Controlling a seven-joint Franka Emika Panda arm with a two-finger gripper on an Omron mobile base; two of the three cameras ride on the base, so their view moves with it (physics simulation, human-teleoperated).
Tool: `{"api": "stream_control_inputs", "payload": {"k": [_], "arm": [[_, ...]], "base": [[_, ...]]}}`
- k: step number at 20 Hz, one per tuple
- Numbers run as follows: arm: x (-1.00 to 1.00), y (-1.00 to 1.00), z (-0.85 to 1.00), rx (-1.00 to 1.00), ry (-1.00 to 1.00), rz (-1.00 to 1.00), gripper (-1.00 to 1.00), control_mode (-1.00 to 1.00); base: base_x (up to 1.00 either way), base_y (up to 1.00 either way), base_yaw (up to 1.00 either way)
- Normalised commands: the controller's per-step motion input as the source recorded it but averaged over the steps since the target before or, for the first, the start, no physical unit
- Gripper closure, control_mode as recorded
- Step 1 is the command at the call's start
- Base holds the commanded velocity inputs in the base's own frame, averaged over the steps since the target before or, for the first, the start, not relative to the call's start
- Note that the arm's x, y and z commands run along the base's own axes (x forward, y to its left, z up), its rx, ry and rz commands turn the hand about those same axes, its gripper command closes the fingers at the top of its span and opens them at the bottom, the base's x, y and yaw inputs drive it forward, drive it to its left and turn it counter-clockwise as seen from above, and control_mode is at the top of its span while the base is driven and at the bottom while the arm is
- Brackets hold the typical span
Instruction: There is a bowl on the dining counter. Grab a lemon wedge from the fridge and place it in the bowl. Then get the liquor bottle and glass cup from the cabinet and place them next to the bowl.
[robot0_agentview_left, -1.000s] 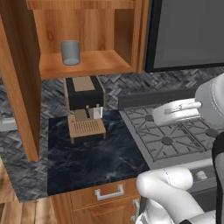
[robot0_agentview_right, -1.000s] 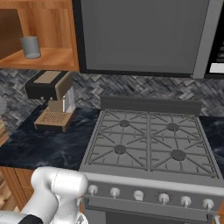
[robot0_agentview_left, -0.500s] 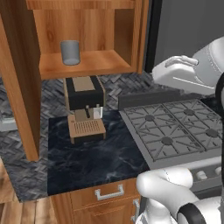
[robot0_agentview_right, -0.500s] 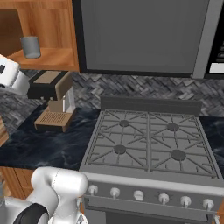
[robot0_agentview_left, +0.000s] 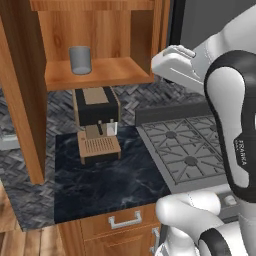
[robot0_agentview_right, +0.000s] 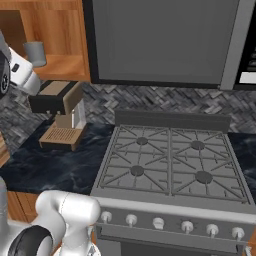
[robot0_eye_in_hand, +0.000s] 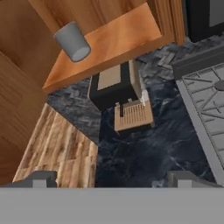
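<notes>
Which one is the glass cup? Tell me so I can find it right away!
Find the open orange-brown wooden cabinet on the wall, left of the stove. On its shelf stands the glass cup, right above the dark coffee machine on the counter. It is a plain grey tumbler, straight-sided, with no handle.

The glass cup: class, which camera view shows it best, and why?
The left base view: the glass cup stands upright, whole and near centre on the cabinet shelf. The hand view shows it tilted in a corner; the right base view shows it at the edge.
</notes>
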Motion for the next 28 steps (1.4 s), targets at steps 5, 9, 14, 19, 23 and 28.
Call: {"api": "stream_control_inputs", "payload": {"k": [5, 9, 14, 19, 23, 28], "arm": [[0.71, 0.35, 0.00, 0.05, -0.06, -0.08, -1.00, -1.00], [0.75, 0.31, 0.03, 0.08, -0.07, -0.03, -1.00, -1.00], [0.79, 0.20, 0.08, 0.13, -0.02, 0.00, -1.00, -1.00], [0.70, 0.12, 0.10, 0.13, -0.04, 0.00, -1.00, -1.00], [0.58, 0.18, 0.06, 0.08, -0.04, 0.00, -1.00, -1.00], [0.45, 0.25, 0.06, 0.01, -0.01, 0.00, -1.00, -1.00]], "base": [[0.00, 0.00, 0.00], [0.00, 0.00, 0.00], [0.00, 0.00, 0.00], [0.00, 0.00, 0.00], [0.00, 0.00, 0.00], [0.00, 0.00, 0.00]]}}
